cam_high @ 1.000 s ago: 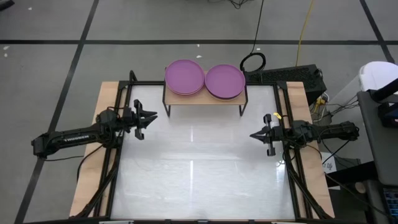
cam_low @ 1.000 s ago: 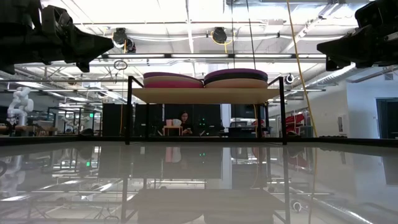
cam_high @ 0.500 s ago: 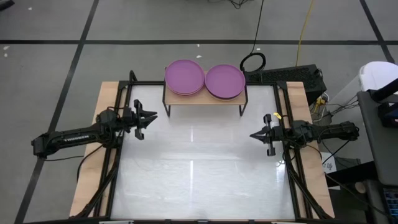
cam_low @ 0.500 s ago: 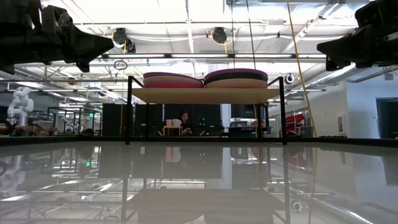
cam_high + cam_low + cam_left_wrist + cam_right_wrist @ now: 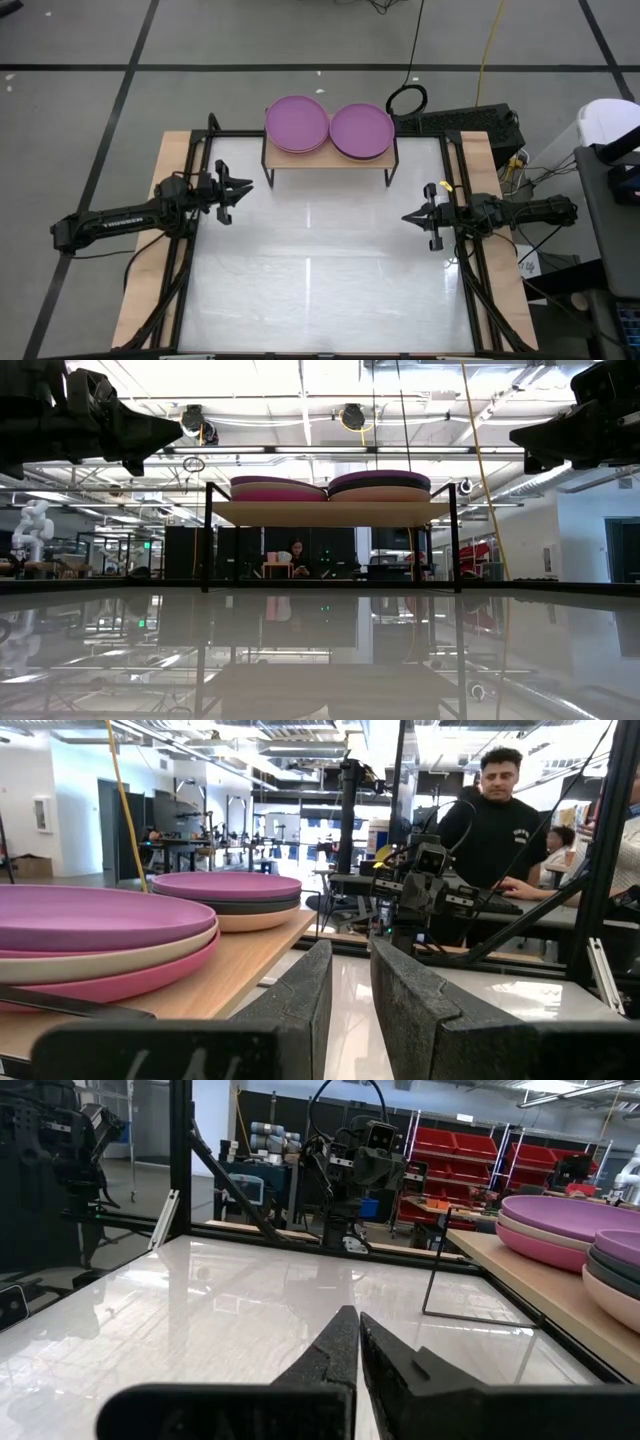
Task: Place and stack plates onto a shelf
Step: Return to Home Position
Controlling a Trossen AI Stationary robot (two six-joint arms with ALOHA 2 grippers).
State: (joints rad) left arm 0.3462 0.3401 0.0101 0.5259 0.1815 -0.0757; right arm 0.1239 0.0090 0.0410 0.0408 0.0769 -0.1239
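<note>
Two stacks of plates rest on the light-wood shelf at the table's far edge. The left stack has a purple plate on top, with beige and pink under it. The right stack is purple over black over beige. My left gripper hovers near the table's left side, fingers a narrow gap apart, touching nothing. My right gripper hovers near the right side, shut and empty. Both point toward the table's middle.
The shelf stands on thin black legs on the glossy white tabletop. Black frame rails run along both table sides. Cables lie beyond the far edge. A person stands beyond the table's right side.
</note>
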